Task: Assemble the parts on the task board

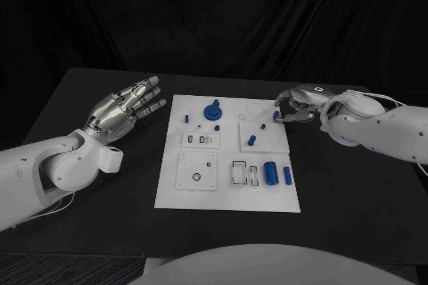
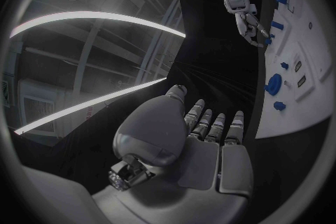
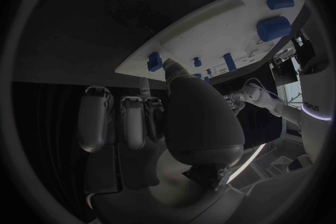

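No text, label, brand, number or sign can be read in these views on either the white rectangular task board or the black surface that carries it.

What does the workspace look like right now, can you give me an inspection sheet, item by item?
Surface: black table.
Job's things: white task board mid-table; blue parts on it, including a round part at its far end and two cylinders toward its right edge.
Clutter: nothing seen.
Hands: left hand flat, fingers apart, off the board's left side, holding nothing; right hand at the board's far right corner, fingers curled by a small blue part; a grip cannot be told.
Cables: thin pale cable along the right arm.
Surroundings: dark curtain behind.
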`<state>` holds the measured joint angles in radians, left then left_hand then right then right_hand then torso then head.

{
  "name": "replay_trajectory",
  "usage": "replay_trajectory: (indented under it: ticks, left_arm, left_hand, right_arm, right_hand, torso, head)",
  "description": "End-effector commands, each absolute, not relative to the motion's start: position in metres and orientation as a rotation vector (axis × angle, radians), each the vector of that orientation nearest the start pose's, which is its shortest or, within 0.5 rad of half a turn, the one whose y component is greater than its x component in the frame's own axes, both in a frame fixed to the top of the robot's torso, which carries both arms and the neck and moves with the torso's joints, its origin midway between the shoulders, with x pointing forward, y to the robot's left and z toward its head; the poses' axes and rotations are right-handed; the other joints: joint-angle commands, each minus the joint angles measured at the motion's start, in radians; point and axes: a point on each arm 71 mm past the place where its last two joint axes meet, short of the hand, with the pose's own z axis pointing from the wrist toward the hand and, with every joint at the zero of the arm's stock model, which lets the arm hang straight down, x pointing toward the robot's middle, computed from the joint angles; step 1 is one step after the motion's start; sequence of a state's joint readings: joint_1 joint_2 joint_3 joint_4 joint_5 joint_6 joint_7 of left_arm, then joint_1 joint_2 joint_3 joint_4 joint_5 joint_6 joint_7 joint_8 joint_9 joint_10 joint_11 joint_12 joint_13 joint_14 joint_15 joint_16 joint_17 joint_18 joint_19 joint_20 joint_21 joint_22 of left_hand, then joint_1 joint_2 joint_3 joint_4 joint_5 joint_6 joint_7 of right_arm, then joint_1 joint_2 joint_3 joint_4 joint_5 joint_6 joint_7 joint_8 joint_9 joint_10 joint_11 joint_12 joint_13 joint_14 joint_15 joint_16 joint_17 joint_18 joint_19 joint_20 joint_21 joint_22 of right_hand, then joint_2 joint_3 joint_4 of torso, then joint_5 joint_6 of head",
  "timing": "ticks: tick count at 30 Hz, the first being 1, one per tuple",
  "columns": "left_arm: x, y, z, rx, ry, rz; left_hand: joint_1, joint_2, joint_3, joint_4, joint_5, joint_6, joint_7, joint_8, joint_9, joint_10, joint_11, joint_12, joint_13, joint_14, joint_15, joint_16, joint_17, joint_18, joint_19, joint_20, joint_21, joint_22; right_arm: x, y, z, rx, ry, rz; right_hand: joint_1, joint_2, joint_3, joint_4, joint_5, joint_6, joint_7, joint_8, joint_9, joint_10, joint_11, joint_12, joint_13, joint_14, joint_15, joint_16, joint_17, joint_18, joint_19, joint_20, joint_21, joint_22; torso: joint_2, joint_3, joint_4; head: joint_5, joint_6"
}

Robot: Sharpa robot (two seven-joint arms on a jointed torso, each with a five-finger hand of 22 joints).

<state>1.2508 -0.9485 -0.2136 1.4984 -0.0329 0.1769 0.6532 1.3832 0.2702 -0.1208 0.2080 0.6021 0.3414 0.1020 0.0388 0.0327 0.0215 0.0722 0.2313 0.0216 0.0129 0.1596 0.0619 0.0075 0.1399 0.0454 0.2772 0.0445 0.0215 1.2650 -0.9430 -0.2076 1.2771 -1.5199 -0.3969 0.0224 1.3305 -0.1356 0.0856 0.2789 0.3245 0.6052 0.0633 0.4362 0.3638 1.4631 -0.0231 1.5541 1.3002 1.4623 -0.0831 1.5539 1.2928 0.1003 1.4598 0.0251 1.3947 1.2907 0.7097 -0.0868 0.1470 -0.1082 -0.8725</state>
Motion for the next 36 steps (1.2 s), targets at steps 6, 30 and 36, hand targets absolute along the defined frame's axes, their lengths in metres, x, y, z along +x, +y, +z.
replay_trajectory:
  ticks: [6,30,36]
  left_arm:
    - [0.4611,0.2483,-0.1952,-0.902,1.468,-1.986]
    - [0.4603,0.2466,-0.1963,-0.906,1.486,-1.991]
    - [0.4605,0.2468,-0.1965,-0.907,1.489,-1.990]
  left_hand:
    - [0.018,-0.001,0.032,-0.018,0.012,0.003,0.005,0.008,0.008,-0.002,0.009,0.007,0.010,0.001,0.013,0.012,0.008,0.038,0.004,0.006,0.009,0.004]
    - [0.019,-0.001,0.033,-0.019,0.012,0.002,0.005,0.008,0.008,-0.002,0.009,0.007,0.010,0.001,0.013,0.013,0.009,0.038,0.005,0.006,0.009,0.004]
    - [0.019,-0.001,0.033,-0.019,0.012,0.002,0.005,0.008,0.008,-0.002,0.009,0.007,0.010,0.001,0.013,0.013,0.009,0.038,0.005,0.006,0.009,0.004]
  right_arm:
    - [0.5066,-0.3320,-0.2166,-0.201,1.680,0.307]
    - [0.5083,-0.3308,-0.2183,-0.198,1.687,0.300]
    - [0.5086,-0.3300,-0.2185,-0.199,1.688,0.301]
  right_hand:
    - [0.032,-0.001,0.031,0.004,0.082,0.006,0.007,0.042,0.012,0.108,0.003,0.017,0.271,0.108,0.003,0.017,0.278,-0.055,0.018,0.007,0.004,0.201]
    - [0.044,0.016,0.048,-0.001,0.121,0.113,0.005,0.105,0.015,0.108,0.004,0.017,0.271,0.108,0.005,0.017,0.278,-0.053,0.016,0.009,-0.005,0.202]
    - [0.055,0.020,0.055,-0.007,0.123,0.121,0.003,0.106,0.014,0.108,0.001,0.017,0.271,0.108,0.003,0.017,0.278,-0.053,0.016,0.008,-0.006,0.202]
  torso:
    - [0.002,0.0006,0.0014]
    - [0.001,0.0005,0.0015]
    - [0.001,-0.0001,0.0014]
  head:
    - [0.001,0.000]
    - [0.000,0.000]
    - [-0.001,0.000]
